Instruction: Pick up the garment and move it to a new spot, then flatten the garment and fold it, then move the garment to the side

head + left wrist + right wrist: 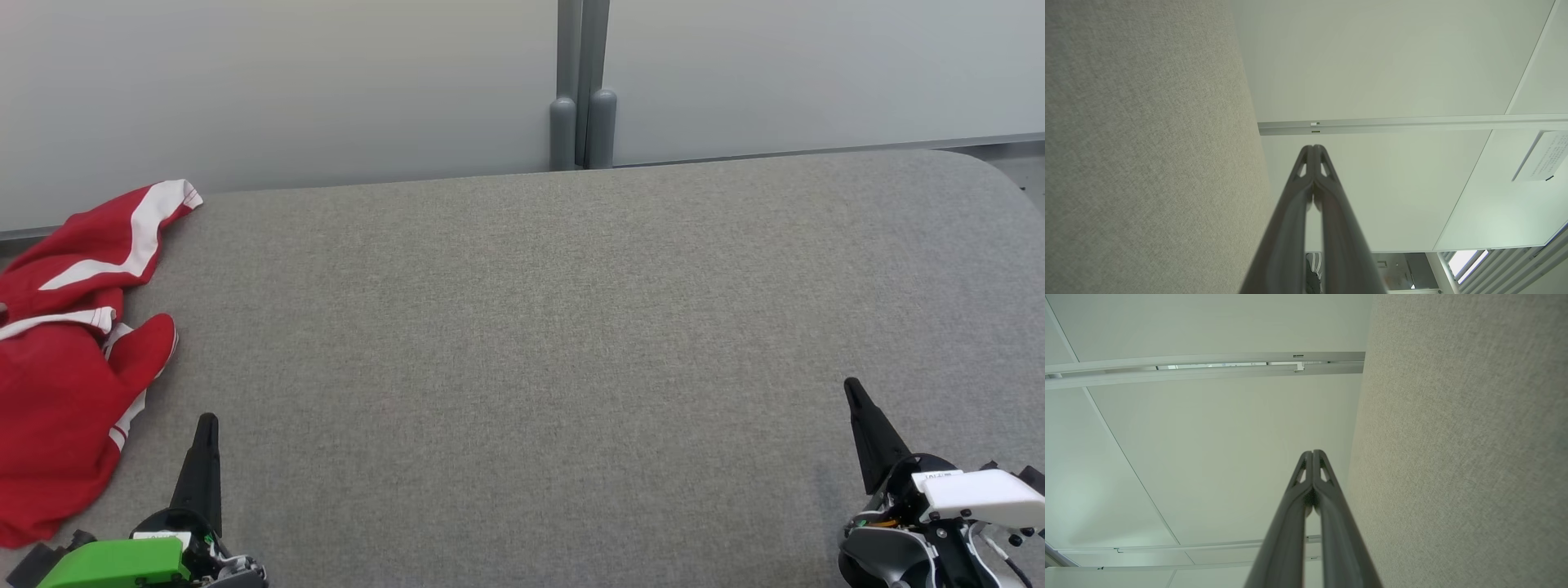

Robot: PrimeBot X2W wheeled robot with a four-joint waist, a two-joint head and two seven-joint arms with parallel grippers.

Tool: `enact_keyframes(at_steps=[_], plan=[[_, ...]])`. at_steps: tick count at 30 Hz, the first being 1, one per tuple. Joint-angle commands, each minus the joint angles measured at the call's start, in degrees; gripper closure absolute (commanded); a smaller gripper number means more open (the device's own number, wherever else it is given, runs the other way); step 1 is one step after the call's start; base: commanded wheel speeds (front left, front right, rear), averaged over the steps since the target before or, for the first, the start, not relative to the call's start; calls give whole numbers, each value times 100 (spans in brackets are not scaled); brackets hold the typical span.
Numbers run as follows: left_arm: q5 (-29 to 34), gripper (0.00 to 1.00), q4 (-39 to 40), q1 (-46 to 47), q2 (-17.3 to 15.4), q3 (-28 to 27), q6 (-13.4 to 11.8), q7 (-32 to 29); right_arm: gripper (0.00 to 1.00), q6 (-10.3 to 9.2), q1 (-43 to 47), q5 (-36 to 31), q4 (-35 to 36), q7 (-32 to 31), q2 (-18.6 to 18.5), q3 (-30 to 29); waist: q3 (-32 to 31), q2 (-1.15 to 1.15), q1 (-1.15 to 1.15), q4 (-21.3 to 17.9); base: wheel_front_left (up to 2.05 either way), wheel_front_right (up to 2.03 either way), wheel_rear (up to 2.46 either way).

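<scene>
The left arm's long dark fingers (201, 474), at 7 o'clock, are pressed together and point to 12. The right arm's long dark fingers (872, 441), at 5 o'clock, are pressed together too, leaning toward 11.

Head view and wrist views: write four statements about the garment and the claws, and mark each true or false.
1. The garment lies crumpled at the left side of the table. True.
2. The left claw grips the garment. False: it is shut on nothing and is apart from the garment.
3. The right claw is shut. True.
4. The garment is blue. False: it is red with white stripes.
</scene>
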State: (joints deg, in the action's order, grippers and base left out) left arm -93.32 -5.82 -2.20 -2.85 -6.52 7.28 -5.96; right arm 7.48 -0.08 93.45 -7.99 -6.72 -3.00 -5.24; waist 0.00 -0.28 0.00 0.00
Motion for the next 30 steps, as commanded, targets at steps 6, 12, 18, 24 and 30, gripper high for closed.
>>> enact_keyframes(at_steps=[6, 12, 18, 24, 30], plan=[[7, 100, 13, 85, 4, -17, 13, -2, 100, 2, -42, -50, -10, -22, -7, -21, 0, 28, 0, 0, 0, 0, 0], [7, 100, 13, 85, 4, -17, 13, -2, 100, 2, -42, -41, -10, -22, -7, -22, 0, 28, 0, 0, 0, 0, 0], [7, 100, 13, 85, 5, -17, 13, -2, 100, 2, -42, -41, -10, -23, -6, -22, 0, 28, 0, 0, 0, 0, 0], [7, 100, 13, 85, 5, -18, 13, -2, 100, 2, -42, -42, -10, -24, -5, -23, 0, 28, 0, 0, 0, 0, 0], [8, 100, 13, 85, 5, -18, 13, -3, 100, 3, -42, -42, -10, -25, -4, -23, 0, 28, 0, 0, 0, 0, 0]])
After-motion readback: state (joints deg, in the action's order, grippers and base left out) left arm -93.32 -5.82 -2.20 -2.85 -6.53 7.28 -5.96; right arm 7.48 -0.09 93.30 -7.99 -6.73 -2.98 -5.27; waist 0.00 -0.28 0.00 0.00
